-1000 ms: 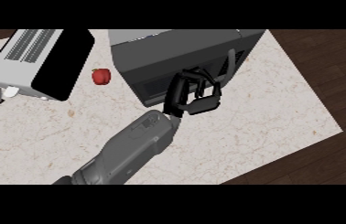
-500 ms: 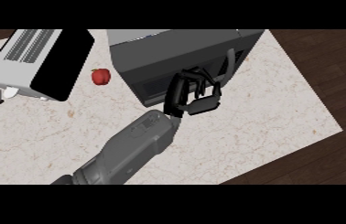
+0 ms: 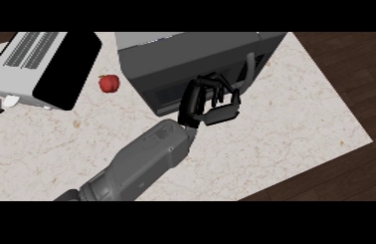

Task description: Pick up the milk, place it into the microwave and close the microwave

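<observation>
Before the microwave (image 3: 187, 56), left hand (image 3: 208, 107) curled

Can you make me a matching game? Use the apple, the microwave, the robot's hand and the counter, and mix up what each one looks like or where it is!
Things:
1. apple
2. microwave
3. hand
4. counter

Descriptions:
A. black, at the microwave's front
B. pale and marbled
C. small and red
D. dark grey box with a long handle

Pairs: 1-C, 2-D, 3-A, 4-B
</observation>
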`<state>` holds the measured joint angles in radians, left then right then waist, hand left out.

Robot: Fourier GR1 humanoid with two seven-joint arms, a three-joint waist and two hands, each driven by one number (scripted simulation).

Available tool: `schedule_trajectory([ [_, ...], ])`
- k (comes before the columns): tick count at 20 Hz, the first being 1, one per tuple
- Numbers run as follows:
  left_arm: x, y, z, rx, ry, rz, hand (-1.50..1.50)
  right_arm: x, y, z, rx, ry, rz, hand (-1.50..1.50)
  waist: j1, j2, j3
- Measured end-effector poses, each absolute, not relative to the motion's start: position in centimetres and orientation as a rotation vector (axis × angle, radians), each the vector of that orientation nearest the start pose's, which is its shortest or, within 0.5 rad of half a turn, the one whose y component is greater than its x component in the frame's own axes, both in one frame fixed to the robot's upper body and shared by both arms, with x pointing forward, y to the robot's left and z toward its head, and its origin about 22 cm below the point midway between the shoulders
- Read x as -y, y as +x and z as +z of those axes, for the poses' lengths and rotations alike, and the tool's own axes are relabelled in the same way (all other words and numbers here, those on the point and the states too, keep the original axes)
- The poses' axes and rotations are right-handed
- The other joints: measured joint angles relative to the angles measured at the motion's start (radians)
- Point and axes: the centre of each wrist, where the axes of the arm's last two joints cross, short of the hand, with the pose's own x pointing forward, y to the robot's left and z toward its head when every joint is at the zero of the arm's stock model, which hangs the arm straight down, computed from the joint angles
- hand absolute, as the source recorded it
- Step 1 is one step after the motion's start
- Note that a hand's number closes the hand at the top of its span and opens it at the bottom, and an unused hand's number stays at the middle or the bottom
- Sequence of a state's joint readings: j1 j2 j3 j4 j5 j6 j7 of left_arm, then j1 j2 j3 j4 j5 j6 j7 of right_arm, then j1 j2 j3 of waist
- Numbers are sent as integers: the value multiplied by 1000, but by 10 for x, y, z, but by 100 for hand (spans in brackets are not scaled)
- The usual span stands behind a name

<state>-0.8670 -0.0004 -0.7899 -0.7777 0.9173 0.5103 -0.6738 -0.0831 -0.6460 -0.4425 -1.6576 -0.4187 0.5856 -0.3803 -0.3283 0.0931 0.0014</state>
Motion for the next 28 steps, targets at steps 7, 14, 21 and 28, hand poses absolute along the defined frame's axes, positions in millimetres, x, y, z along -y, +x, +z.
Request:
schedule_trajectory([
  [7, -15, 340, 20, 1889, -345, -74, 150, 440, 236, 182, 2216, 3, 538, -150, 4, 5, 2],
  [14, -13, 340, 21, 1898, -353, -65, 150, 449, 240, 177, 2213, 47, 494, -150, 6, 8, 5],
  [21, -12, 340, 21, 1906, -355, -64, 150, 459, 245, 177, 2216, 78, 452, -150, 7, 10, 6],
  [28, -10, 340, 22, 1908, -366, -70, 150, 469, 249, 183, 2217, 86, 430, -150, 14, 13, 6],
])
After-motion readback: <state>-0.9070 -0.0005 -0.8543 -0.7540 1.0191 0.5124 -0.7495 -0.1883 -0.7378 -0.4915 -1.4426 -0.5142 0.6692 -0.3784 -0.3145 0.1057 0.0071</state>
